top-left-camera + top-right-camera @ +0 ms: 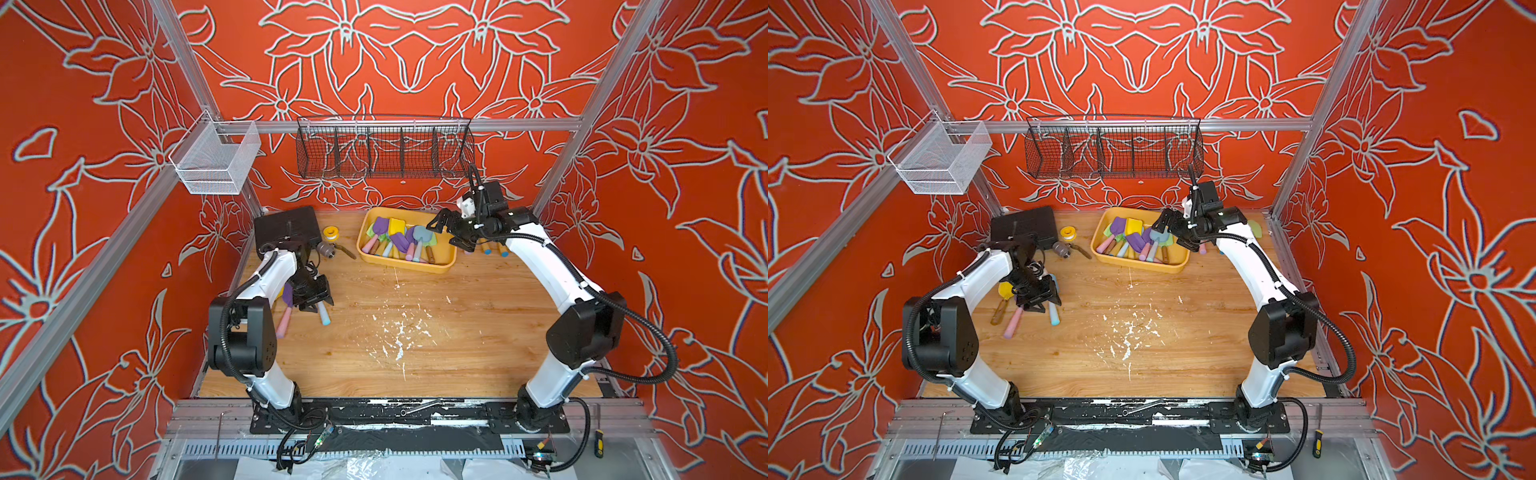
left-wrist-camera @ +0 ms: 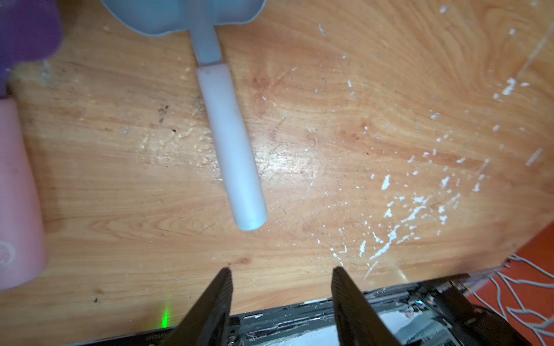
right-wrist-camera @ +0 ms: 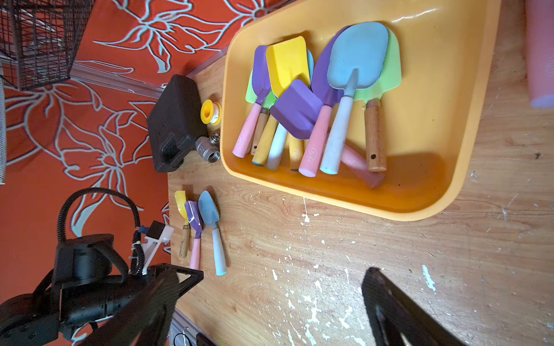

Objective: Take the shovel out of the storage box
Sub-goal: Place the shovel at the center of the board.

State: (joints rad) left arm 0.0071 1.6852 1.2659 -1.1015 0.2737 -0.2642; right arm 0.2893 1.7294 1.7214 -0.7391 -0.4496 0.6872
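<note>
The yellow-orange storage box (image 1: 405, 268) (image 3: 329, 203) stands at the back middle of the table and holds several shovels, among them a blue one (image 3: 356, 57) on top. My right gripper (image 1: 444, 235) (image 3: 269, 272) hovers open over the box's right end with nothing between its fingers. At the table's left side my left gripper (image 1: 316, 306) (image 2: 282, 269) is open and holds nothing. It hangs just above a blue shovel with a pale handle (image 2: 230, 143) (image 3: 209, 215) lying flat on the wood. A purple shovel with a pink handle (image 1: 284, 320) and a yellow one (image 1: 1005, 291) lie beside it.
A black tool case (image 1: 286, 228), a yellow tape roll (image 1: 330, 232) and a metal valve (image 1: 326, 249) sit left of the box. More handles (image 1: 486, 249) lie right of the box under my right arm. A black wire basket (image 1: 384, 151) and a white mesh basket (image 1: 216, 160) hang on the frame.
</note>
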